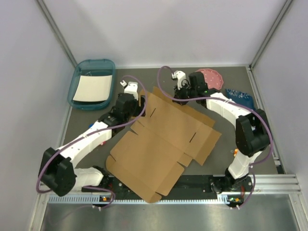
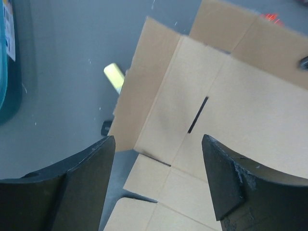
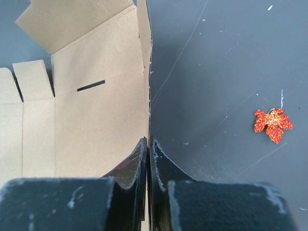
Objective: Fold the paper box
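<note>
While the paper box (image 1: 163, 144) lies mostly flat and unfolded on the middle of the table (image 1: 219, 163), its far panels are partly raised, and both grippers are stationed at that far end.

Left gripper (image 2: 159, 140): positioned at the far left corner of the box, above the sheet. The jaws stand wide apart. In the left wrist view, a slotted panel and the fold lines beside it show in the gap between the fingers (image 2: 84, 185). Neither finger touches the cardboard as far as this view shows. Nothing is held.

Right gripper (image 3: 149, 144): positioned at the far right edge of the box. The jaws are closed together. The right-hand edge of a slotted panel runs straight into the line where the fingertips meet, so the gripper pinches the cardboard at that edge. In the right wrist view, the box body lies to the left of the fingers and bare dark table to the right.

Surroundings: a red glittery leaf (image 3: 273, 125) lies on the table, well apart from the right gripper. A teal tray (image 1: 94, 67) holding white paper (image 1: 93, 88) sits at the far left corner of the table, near the left gripper and apart from the box. A pink plate (image 1: 211, 77) sits at the far right, beyond the right arm.
</note>
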Controlling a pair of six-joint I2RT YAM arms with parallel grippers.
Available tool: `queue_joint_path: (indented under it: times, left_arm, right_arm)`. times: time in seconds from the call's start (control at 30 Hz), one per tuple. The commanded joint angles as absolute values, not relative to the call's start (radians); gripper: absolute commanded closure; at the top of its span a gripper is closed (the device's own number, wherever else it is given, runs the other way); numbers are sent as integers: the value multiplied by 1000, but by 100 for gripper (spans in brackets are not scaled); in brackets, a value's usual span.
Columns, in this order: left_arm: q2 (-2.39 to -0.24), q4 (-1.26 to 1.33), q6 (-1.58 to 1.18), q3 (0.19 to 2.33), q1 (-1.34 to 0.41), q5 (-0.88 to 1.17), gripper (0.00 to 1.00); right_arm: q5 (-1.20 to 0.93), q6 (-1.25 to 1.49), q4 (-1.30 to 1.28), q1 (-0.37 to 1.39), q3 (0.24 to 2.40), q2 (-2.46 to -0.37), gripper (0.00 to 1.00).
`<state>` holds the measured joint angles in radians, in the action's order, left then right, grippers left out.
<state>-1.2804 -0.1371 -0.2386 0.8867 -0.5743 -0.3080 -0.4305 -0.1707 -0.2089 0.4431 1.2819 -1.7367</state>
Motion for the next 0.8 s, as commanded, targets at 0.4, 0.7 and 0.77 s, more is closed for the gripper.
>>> queue_joint_path:
  times: [0.4, 0.7, 0.77]
  left_arm:
    - [-1471, 473, -306, 931, -318, 526, 41]
    - [-1558, 426, -170, 1023, -292, 588, 35]
    - [-1574, 420, -166, 1038, -276, 581, 34]
  right_arm:
    - [-560, -173, -146, 449, 1230, -1698, 100]
    - [-630, -210, -221, 448, 1282, -1703, 100]
    - [-653, -218, -257, 446, 1311, -1720, 100]
